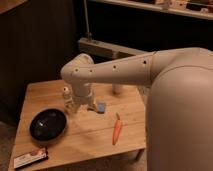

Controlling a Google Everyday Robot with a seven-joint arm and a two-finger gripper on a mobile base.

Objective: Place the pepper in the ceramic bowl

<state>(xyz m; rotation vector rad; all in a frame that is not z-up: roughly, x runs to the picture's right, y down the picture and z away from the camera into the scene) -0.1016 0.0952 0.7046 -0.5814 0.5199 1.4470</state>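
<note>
The pepper, slim and orange-red with a green stem, lies on the wooden table right of centre. The black ceramic bowl stands at the table's left and holds nothing that I can see. My gripper hangs from the pale arm above the table's middle. It is between the bowl and the pepper, nearer the back, and apart from both. It holds nothing that I can see.
A flat blue sponge lies just right of the gripper. A small pale cup stands behind it to the right. A flat packet lies at the front left corner. Dark cabinets stand behind the table.
</note>
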